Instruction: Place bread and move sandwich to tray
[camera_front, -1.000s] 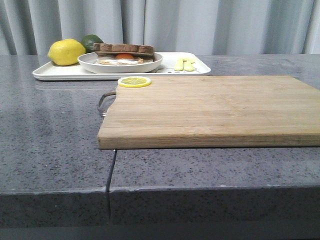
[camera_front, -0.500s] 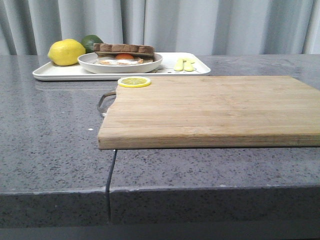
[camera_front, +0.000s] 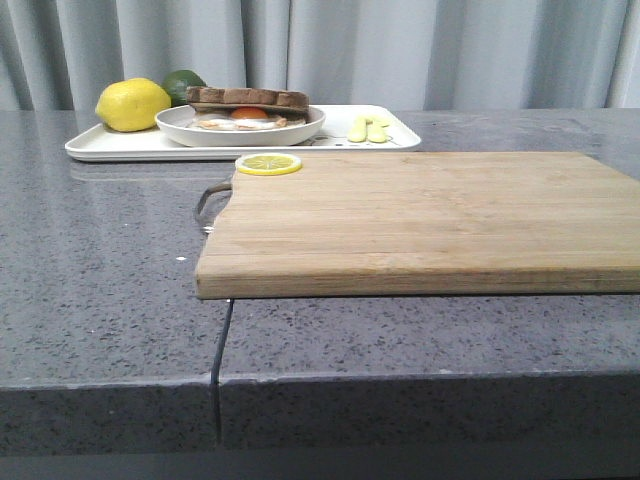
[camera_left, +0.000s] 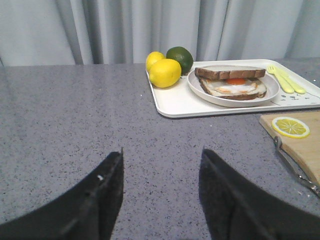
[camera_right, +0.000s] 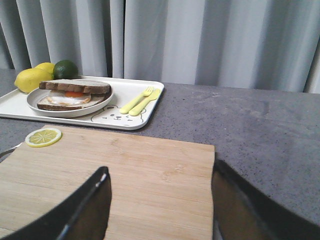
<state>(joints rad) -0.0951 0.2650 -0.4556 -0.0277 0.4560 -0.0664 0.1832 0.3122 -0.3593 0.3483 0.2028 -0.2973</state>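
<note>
Looks basically done: sandwich sits plated on the tray at 11 o'clock on the bench, both grippers' jaws apart, empty.

I see the sandwich on its plate in the tray, behind the cutting board.

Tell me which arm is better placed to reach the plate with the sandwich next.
Left, probably. The left gripper hangs open over bare counter facing the tray and the sandwich; the right gripper, also open, is over the cutting board, farther off.
</note>
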